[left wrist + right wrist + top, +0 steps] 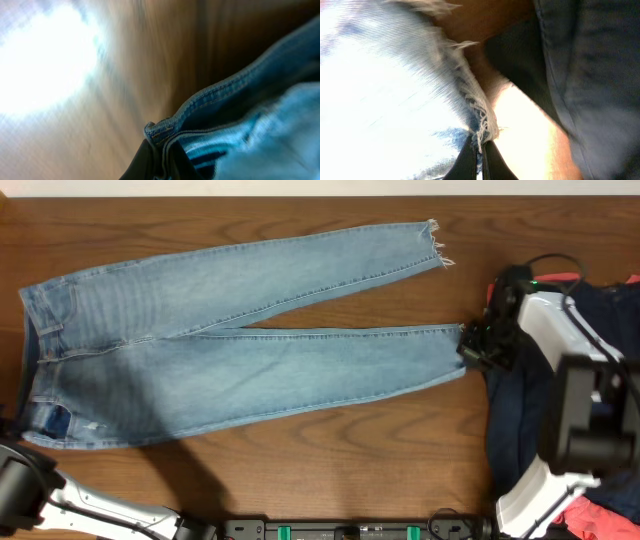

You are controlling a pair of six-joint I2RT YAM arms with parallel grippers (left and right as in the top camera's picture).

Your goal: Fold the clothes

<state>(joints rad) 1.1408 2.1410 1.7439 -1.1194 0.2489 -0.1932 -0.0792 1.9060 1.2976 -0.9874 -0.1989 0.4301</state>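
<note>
The light-blue jeans [230, 340] lie spread flat on the wooden table, waistband at the left, frayed hems at the right. My left gripper [161, 159] is shut on the waistband edge of the jeans [235, 125] at the table's lower left; in the overhead view only its arm [60, 495] shows. My right gripper [472, 346] is shut on the frayed hem of the near leg, which shows pinched between the fingers [480, 157] in the right wrist view. The far leg's hem [437, 245] lies free.
A pile of dark navy clothes [520, 415] lies at the right under and beside my right arm, also in the right wrist view [590, 75]. A coral-red garment [590, 515] shows at the lower right corner. A black bar with green parts runs along the bottom.
</note>
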